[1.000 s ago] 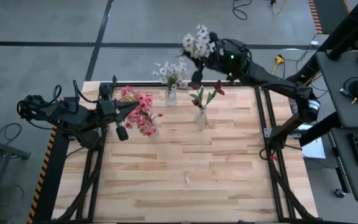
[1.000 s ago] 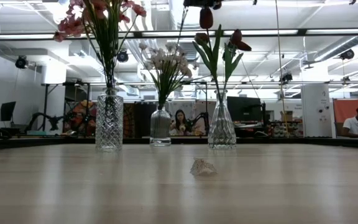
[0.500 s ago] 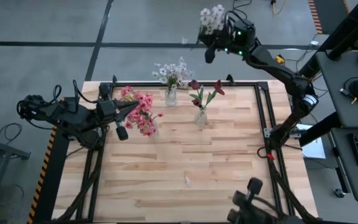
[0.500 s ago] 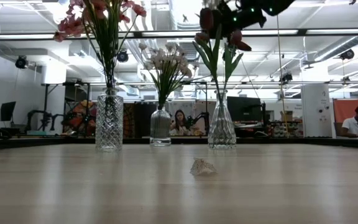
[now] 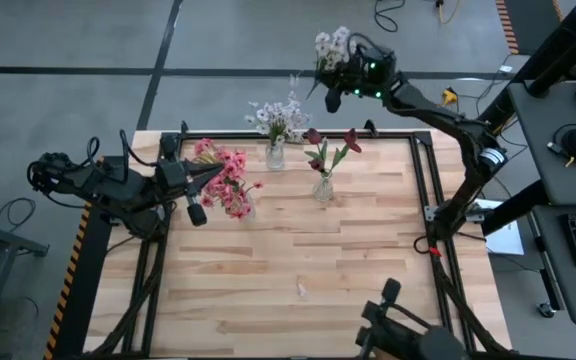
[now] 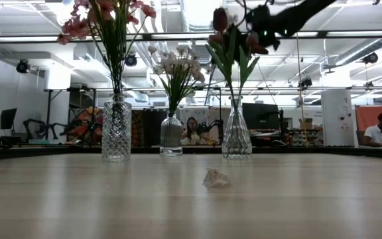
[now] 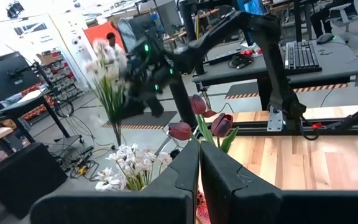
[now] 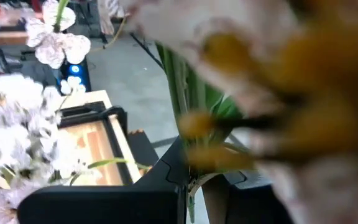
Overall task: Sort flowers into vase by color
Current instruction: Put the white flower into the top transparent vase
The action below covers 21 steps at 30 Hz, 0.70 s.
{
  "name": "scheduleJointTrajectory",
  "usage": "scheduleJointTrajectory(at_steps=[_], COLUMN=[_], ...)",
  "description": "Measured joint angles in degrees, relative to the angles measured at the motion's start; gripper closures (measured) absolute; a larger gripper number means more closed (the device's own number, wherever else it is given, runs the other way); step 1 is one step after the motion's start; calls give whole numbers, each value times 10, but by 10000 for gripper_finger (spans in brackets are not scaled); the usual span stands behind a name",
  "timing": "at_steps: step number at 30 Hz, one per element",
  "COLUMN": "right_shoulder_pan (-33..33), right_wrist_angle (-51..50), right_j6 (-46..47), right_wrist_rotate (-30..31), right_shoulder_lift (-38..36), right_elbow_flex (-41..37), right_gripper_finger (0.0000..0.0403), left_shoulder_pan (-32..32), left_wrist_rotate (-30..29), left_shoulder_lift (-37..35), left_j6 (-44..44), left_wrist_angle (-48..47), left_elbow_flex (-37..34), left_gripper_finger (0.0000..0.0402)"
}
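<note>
My right gripper (image 5: 346,80) hovers beyond the table's far edge, shut on a white-lilac flower stem (image 5: 330,47). The left wrist view shows that stem (image 7: 107,74) too. Three glass vases stand on the far part of the table. One has pink blossoms (image 5: 230,180), one small white blossoms (image 5: 276,115) and one dark red tulips (image 5: 326,150). In the low view they stand in a row: pink (image 6: 117,129), white (image 6: 171,136), red (image 6: 236,133). My left gripper (image 5: 196,210) waits, shut, beside the pink bunch. My right gripper pinches the green stalks (image 8: 188,124) of the white-lilac stem between its two fingers (image 8: 166,168), below the blossoms. The stem is lifted clear, high above the table's far edge. Blurred blossoms close to the camera hide much of the hold.
A small pale scrap (image 6: 216,178) lies on the wooden table (image 5: 298,260) near its middle. A dark device (image 5: 398,325) reaches in at the near edge. Black frame rails (image 5: 423,190) border the table. In the low view, people sit in the room behind (image 6: 192,129).
My right gripper has carried the white-lilac stem down and away past the table's far edge, then come slightly back toward the vases. The dark device has come into view at the near edge.
</note>
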Motion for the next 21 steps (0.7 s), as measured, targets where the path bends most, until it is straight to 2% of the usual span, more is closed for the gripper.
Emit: scheduleJointTrajectory(at_steps=[10,15,21], right_shoulder_pan=[-23,-24,-23], right_wrist_angle=[235,317,367], right_j6=[80,130,154], right_wrist_rotate=[-54,-133,-155], right_shoulder_lift=[36,78,128], right_elbow_flex=[-147,-162,-162], right_gripper_finger=[385,385,385], left_shoulder_pan=[0,0,0], left_wrist_rotate=[0,0,0], left_shoulder_lift=[0,0,0], left_j6=[0,0,0], left_wrist_angle=[-1,-2,-2], left_elbow_flex=[0,0,0], left_gripper_finger=[402,402,402])
